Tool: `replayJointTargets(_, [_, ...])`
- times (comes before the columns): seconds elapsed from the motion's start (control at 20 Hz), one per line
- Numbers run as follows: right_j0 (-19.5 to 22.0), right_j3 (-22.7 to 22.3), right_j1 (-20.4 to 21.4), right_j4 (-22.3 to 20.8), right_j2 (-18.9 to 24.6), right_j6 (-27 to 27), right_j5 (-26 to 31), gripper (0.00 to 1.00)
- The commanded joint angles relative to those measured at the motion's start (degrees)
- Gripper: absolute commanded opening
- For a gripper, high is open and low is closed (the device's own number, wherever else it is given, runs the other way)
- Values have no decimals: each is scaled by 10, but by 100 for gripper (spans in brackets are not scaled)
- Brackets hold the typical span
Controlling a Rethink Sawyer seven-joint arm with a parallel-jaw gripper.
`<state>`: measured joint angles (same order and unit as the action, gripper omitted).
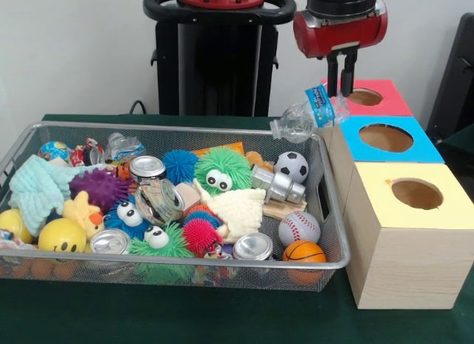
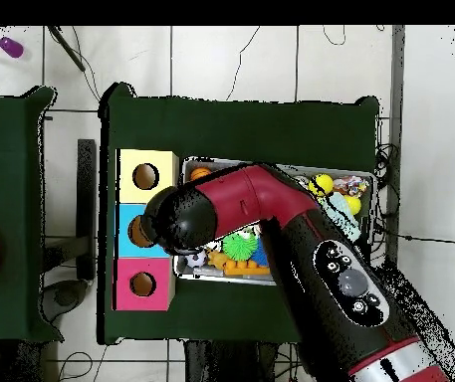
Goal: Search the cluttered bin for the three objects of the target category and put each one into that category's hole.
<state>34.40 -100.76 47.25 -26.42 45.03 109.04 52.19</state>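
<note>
In the front view the gripper (image 1: 339, 86) hangs from the red and black arm (image 1: 339, 21) above the gap between the bin and the boxes, its two dark fingers (image 1: 332, 73) clamped on a clear plastic bottle (image 1: 309, 114) with a blue label. The bottle lies almost level in the air, over the far right corner of the wire bin (image 1: 326, 203) and just left of the blue box (image 1: 385, 140). The red box (image 1: 370, 97) stands beyond the blue one and the yellow box (image 1: 411, 229) nearer, each with a round hole in its top. The bin holds a clutter: a green fuzzy ball (image 1: 221, 171), a soccer ball (image 1: 292, 166), a baseball (image 1: 299, 227), a small basketball (image 1: 304, 252), several cans such as one (image 1: 252, 247) near the front rim, and a yellow smiley ball (image 1: 61, 236) at the left. In the overhead view the arm (image 2: 301, 239) covers most of the bin (image 2: 365, 194), its head sitting just beside the blue box (image 2: 129, 234), between the yellow box (image 2: 143, 176) and the red box (image 2: 141, 285); the bottle and gripper are hidden beneath it.
</note>
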Motion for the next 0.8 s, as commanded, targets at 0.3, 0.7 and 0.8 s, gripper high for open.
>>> replayJointTargets(0.3, [-35, -37, 26, 16, -57, 20, 55, 0])
replayJointTargets(0.7, [-64, -53, 43, 23, -85, 49, 47, 0])
replayJointTargets(0.8, [-72, -57, 48, 25, -95, 56, 48, 0])
